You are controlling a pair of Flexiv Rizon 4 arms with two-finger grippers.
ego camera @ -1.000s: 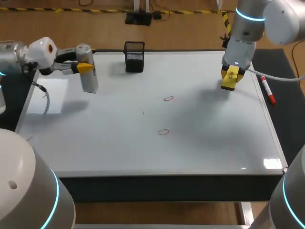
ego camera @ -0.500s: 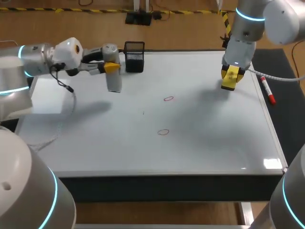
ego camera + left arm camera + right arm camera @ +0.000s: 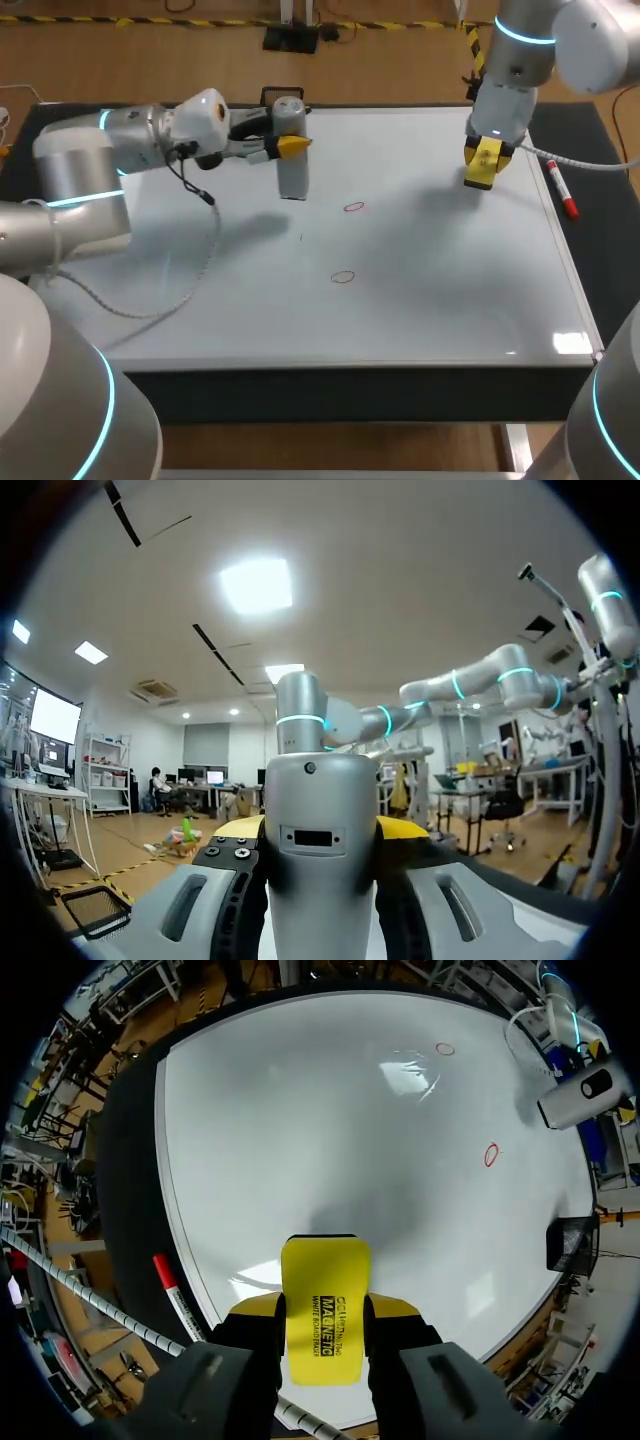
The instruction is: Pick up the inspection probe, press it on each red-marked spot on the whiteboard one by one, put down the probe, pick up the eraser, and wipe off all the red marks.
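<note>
My left gripper (image 3: 287, 148) is clamped on the probe (image 3: 292, 178), fingers on either side of its grey body, which hangs upright and seems lifted off the whiteboard (image 3: 450, 300), since its shadow falls apart from it. In the left wrist view the probe (image 3: 320, 860) fills the space between my fingers and hides the board below. That is my main worry: I cannot see the tip from there, so I could press beside a mark rather than on it. A tilted landing could also make the probe slip in my grip. The loose cable (image 3: 190, 270) trailing from my left arm hangs over the board, and if it drags across, it could smear the marks. The mesh basket (image 3: 270, 96) stands just behind the probe, close enough to clip if I swing back. Ahead lie the far red ring (image 3: 353, 207) and the near red ring (image 3: 342, 277), well apart, with nothing between them and the probe. My right gripper (image 3: 482, 160) hangs above the board's far right part, closed on the yellow eraser (image 3: 323, 1305); lowering it early would wipe unprobed marks. A red marker (image 3: 562, 190) lies at the board's right edge.
</note>
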